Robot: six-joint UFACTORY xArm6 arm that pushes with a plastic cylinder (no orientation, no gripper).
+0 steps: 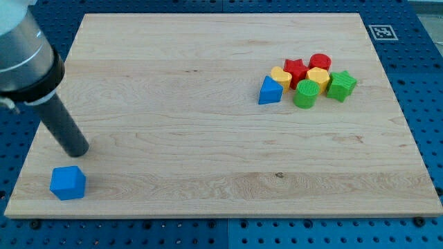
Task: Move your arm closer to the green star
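The green star point(341, 85) lies at the right end of a tight cluster near the view's upper right. Beside it are a green cylinder point(306, 94), a yellow block point(318, 77), a red cylinder point(320, 62), a red star point(295, 69), another yellow block point(279, 75) and a blue triangle point(270, 90). My tip point(78, 150) rests on the board at the view's far left, far from the green star. A blue cube point(68, 182) lies just below my tip, apart from it.
The wooden board point(208, 159) sits on a blue perforated table. A black-and-white marker tag point(381, 31) lies off the board's top right corner. The arm's grey body point(21, 48) fills the view's top left corner.
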